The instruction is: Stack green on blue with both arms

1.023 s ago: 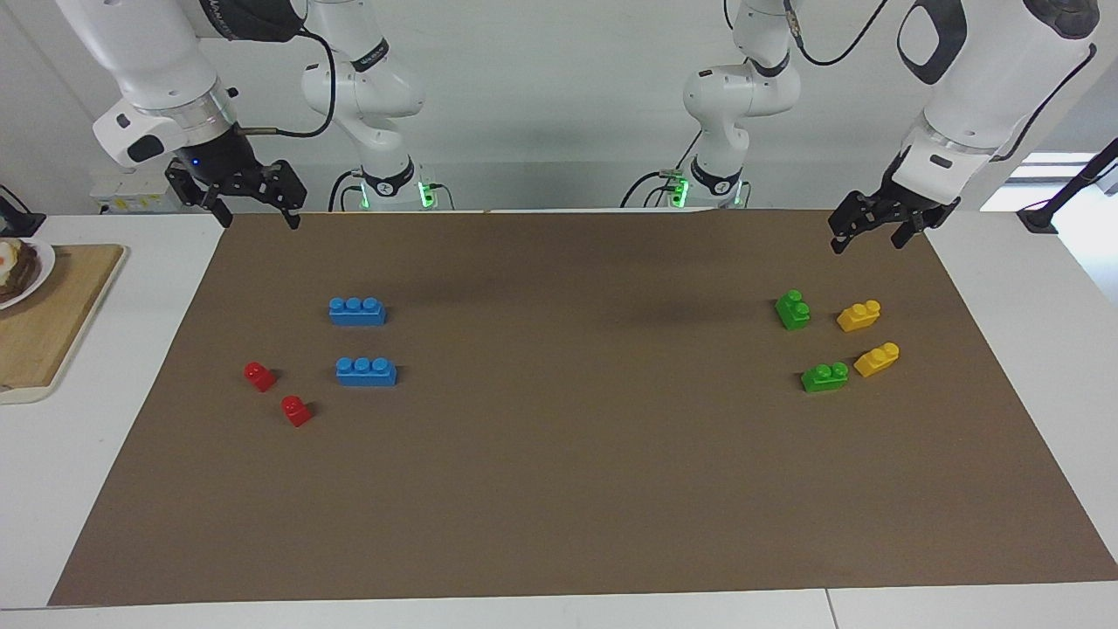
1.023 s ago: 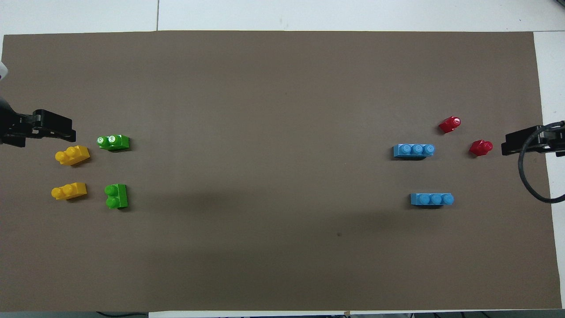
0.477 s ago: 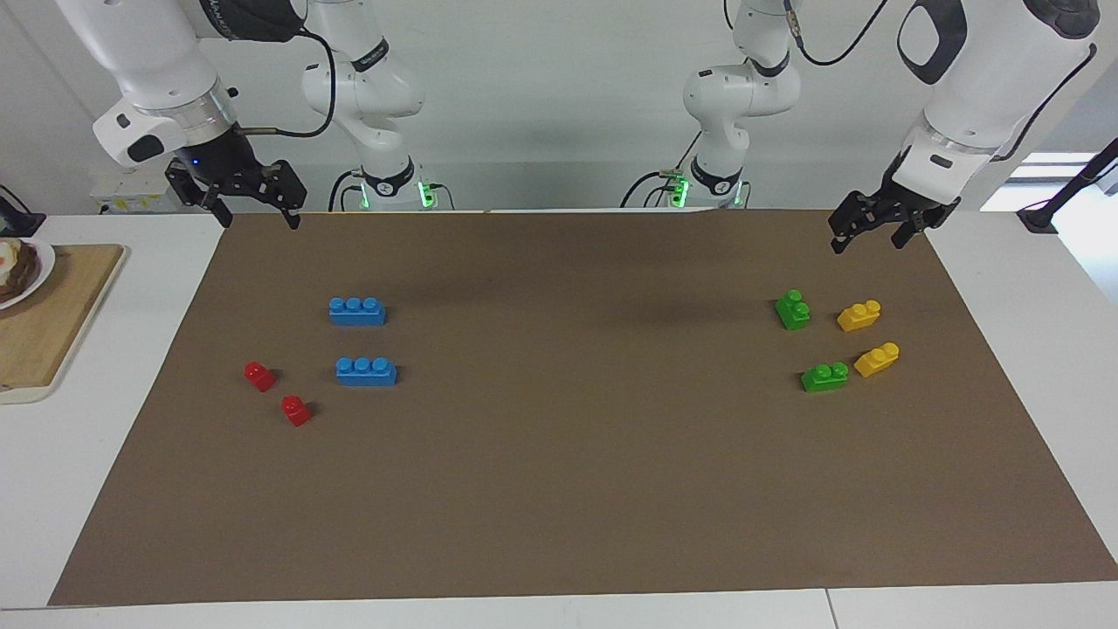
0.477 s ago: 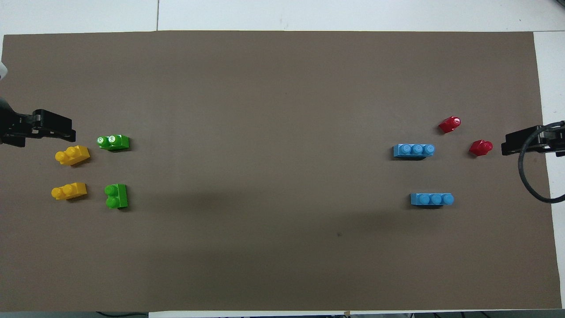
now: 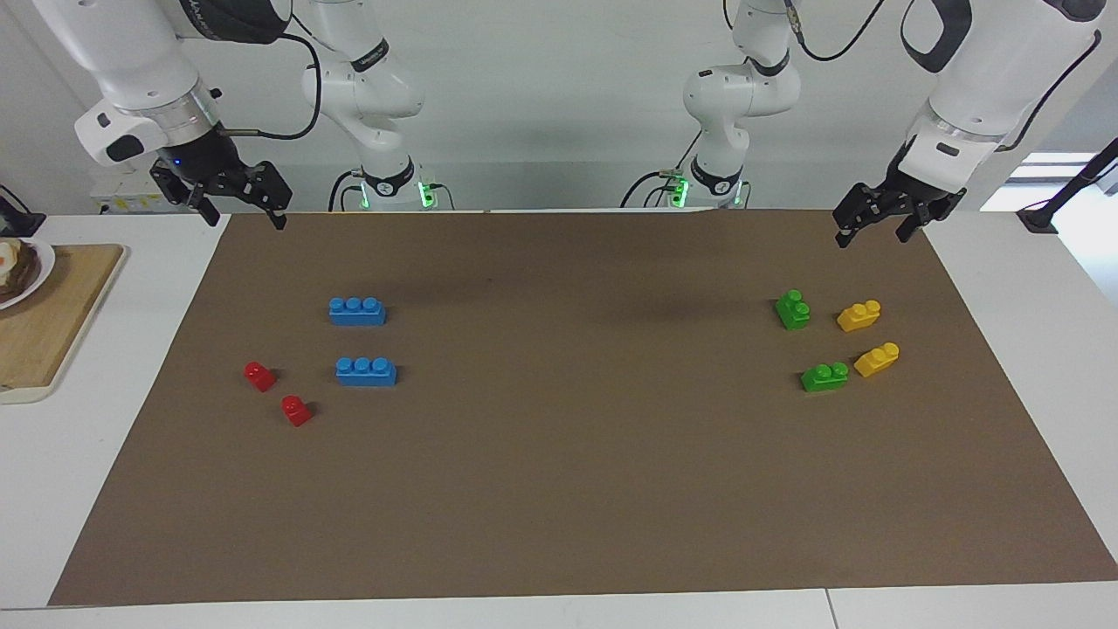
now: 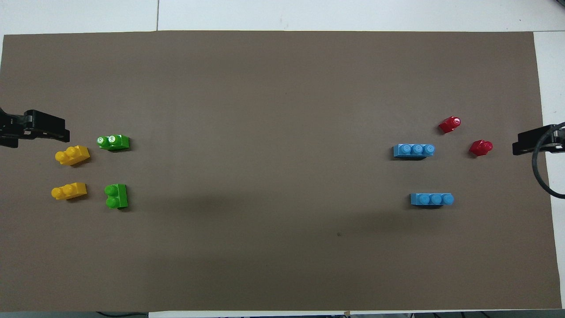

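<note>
Two green two-stud bricks (image 5: pixel 793 309) (image 5: pixel 824 376) lie on the brown mat toward the left arm's end; the overhead view shows them too (image 6: pixel 116 195) (image 6: pixel 113 141). Two blue three-stud bricks (image 5: pixel 357 311) (image 5: pixel 366 371) lie toward the right arm's end, also seen from overhead (image 6: pixel 431 199) (image 6: pixel 414 150). My left gripper (image 5: pixel 872 234) hangs open and empty in the air over the mat's edge at its own end (image 6: pixel 62 131). My right gripper (image 5: pixel 246 218) hangs open and empty over the mat's edge at its end (image 6: pixel 517 148).
Two yellow bricks (image 5: pixel 859 315) (image 5: pixel 877 359) lie beside the green ones. Two small red bricks (image 5: pixel 259 376) (image 5: pixel 296 410) lie beside the blue ones. A wooden board (image 5: pixel 44 323) with a plate of food (image 5: pixel 17 271) sits off the mat at the right arm's end.
The right gripper has drifted a little outward toward its own end of the table. No brick has moved.
</note>
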